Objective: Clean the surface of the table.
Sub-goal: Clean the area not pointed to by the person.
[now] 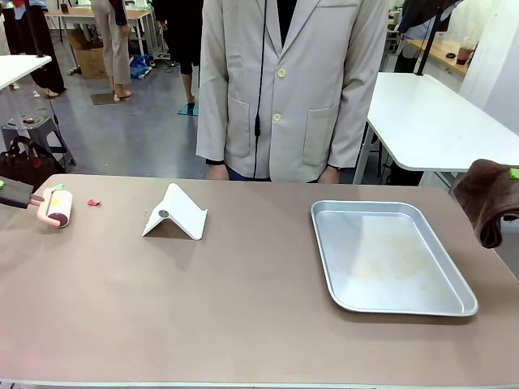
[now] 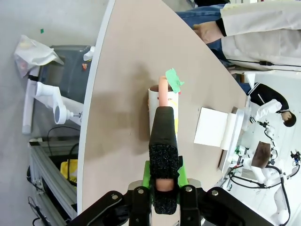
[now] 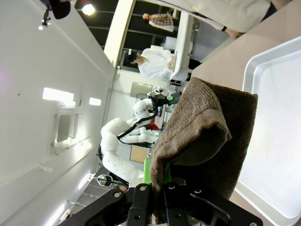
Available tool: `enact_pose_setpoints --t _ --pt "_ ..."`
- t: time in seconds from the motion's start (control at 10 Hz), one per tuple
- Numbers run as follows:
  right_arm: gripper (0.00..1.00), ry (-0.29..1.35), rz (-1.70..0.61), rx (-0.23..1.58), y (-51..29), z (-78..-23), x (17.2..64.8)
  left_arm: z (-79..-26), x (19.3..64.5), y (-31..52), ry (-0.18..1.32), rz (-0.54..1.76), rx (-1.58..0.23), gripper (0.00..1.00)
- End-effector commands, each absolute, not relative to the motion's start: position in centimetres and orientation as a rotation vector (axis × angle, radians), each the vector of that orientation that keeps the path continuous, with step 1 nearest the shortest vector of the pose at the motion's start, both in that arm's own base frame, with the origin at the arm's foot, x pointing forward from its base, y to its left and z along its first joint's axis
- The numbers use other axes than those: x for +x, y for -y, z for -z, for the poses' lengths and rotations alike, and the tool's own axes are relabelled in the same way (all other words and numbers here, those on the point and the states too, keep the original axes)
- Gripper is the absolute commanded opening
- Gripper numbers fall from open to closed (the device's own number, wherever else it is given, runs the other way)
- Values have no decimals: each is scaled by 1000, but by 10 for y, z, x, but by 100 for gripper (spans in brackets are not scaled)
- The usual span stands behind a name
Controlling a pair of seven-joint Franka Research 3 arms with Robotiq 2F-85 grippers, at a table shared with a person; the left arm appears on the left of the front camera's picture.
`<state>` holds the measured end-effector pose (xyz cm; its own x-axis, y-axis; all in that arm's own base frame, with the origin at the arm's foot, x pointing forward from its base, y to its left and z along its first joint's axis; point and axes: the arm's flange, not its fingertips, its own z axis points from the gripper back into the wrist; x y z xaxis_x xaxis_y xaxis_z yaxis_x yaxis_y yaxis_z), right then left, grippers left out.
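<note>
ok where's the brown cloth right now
Front view, far right edge: the cloth hangs from the right gripper, just right of the tray.

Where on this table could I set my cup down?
The wide near strip of the table is bare, and so is the gap between the white stand and the tray. The left end is crowded by the lint roller and a red scrap; a brown cloth hangs at the right edge.
</note>
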<state>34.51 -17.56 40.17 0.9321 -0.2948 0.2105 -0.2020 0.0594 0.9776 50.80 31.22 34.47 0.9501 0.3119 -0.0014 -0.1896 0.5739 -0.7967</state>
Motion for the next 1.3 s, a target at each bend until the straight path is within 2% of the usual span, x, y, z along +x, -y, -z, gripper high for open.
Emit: enact_pose_setpoints --t 0.0,0.6,1.2 --pt "7 408 64 1532 176 -405 343 -346 517 -308 144 -316 -902 22" --pt "7 408 64 1532 176 -405 343 -326 545 -290 66 -399 -910 22" --pt "7 408 64 1532 176 -405 343 -324 578 -233 21 -332 -896 22"
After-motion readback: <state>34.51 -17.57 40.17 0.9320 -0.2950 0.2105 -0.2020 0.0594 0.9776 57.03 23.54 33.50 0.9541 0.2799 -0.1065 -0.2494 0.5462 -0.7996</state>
